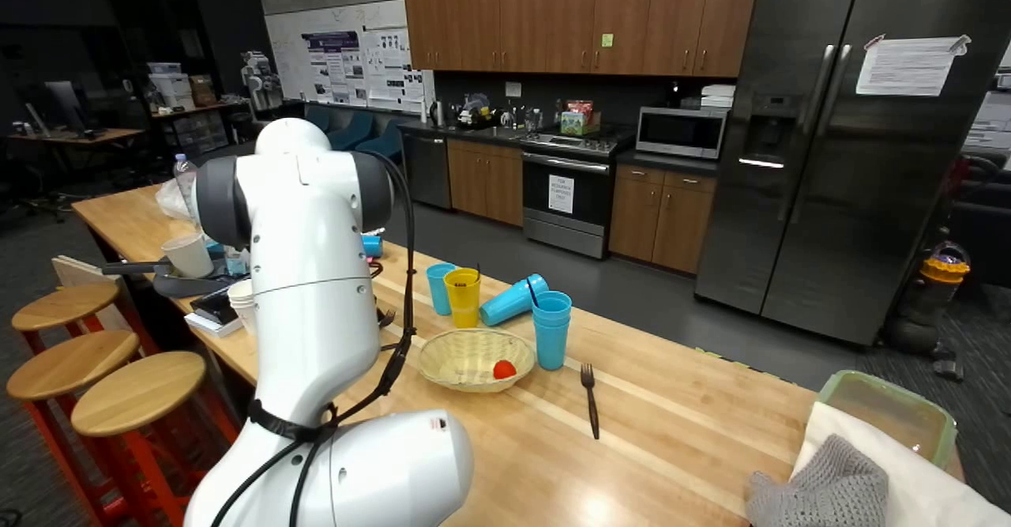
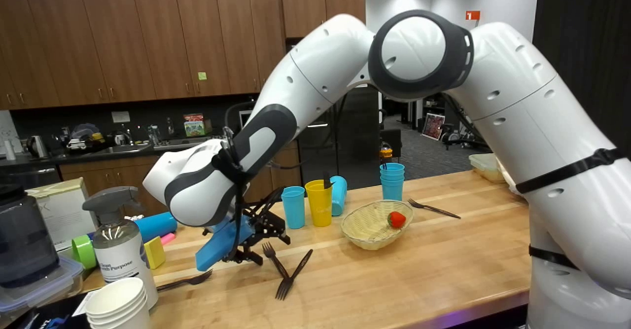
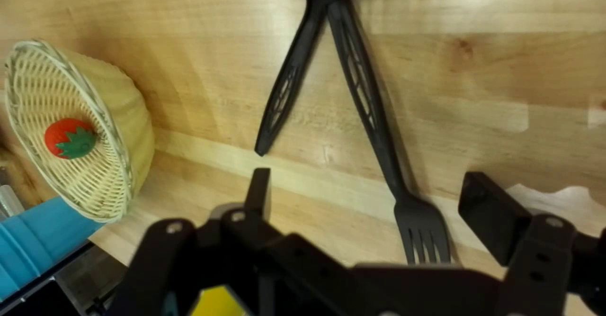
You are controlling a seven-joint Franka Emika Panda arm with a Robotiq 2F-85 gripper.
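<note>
- The hand (image 3: 369,202), taken as the centre of each clock face, is spread wide, with nothing pinched between its jaws.
- By the wrist view, the nearer fork (image 3: 378,133), black, lies flat on the tabletop (image 3: 165,3) beneath that gap, running from about eleven o'clock to about five, tines at the five o'clock end and closer to the three o'clock jaw than the nine o'clock one; contact cannot be made out.
- The second fork (image 3: 288,84) lies toward eleven o'clock, its head overlapping the nearer fork's handle end; which is on top I cannot tell.
- Between nine and ten o'clock sits a wicker basket (image 3: 128,103) holding a strawberry (image 3: 71,138).
- In an exterior view, a blue cup (image 2: 294,210) stands upright near one o'clock, a yellow cup (image 2: 319,205) just beside it toward two, and a spray bottle (image 2: 123,250) at nine.
- The present step looks like lining up over the nearer fork, with no grip taken.
- A grip there would call for a small turn to square the jaws across the handle, a shift toward twelve o'clock, a descent close to the tabletop, then closing, with care not to drag the second fork along.
</note>
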